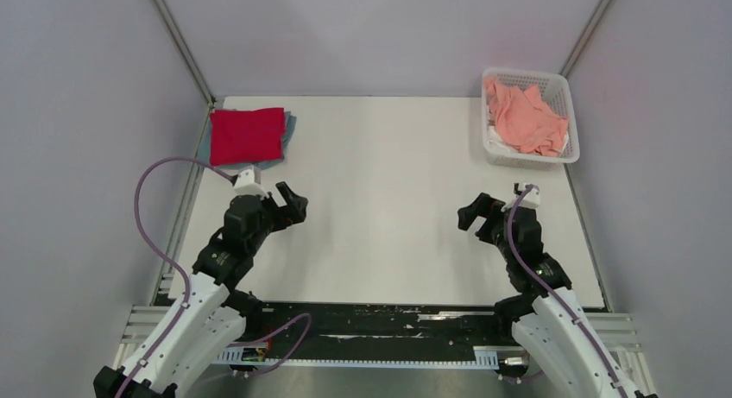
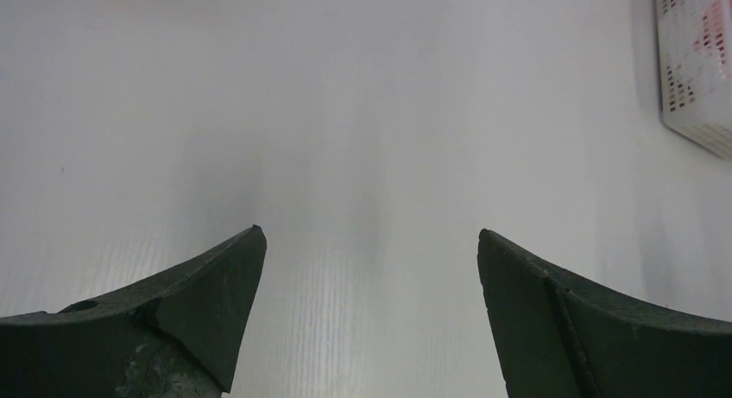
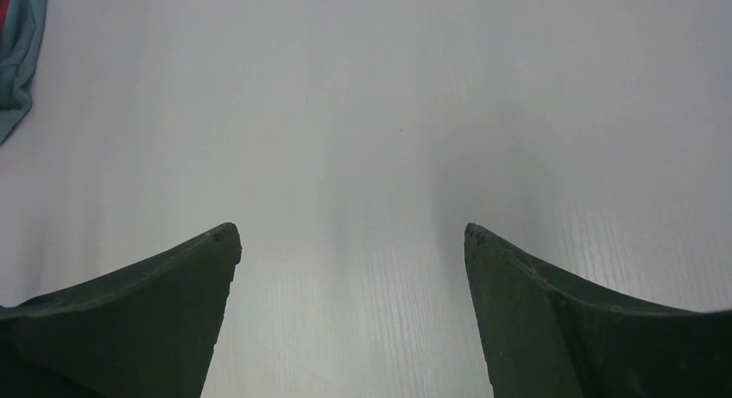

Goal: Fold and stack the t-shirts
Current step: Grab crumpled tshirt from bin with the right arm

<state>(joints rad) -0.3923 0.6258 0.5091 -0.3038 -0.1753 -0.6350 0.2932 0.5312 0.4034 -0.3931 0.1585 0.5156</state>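
Note:
A folded bright red t-shirt (image 1: 247, 135) lies at the table's far left corner on top of a folded grey-blue t-shirt (image 1: 288, 129), whose edge also shows in the right wrist view (image 3: 15, 57). A crumpled salmon-pink t-shirt (image 1: 523, 117) fills the white lattice basket (image 1: 571, 148) at the far right; the basket corner shows in the left wrist view (image 2: 695, 61). My left gripper (image 1: 296, 203) is open and empty over bare table, near the stack. My right gripper (image 1: 470, 213) is open and empty over bare table, in front of the basket.
The white table (image 1: 380, 199) is bounded by grey walls and metal frame posts (image 1: 177, 40). A black cable rail (image 1: 371, 329) runs along the near edge between the arm bases.

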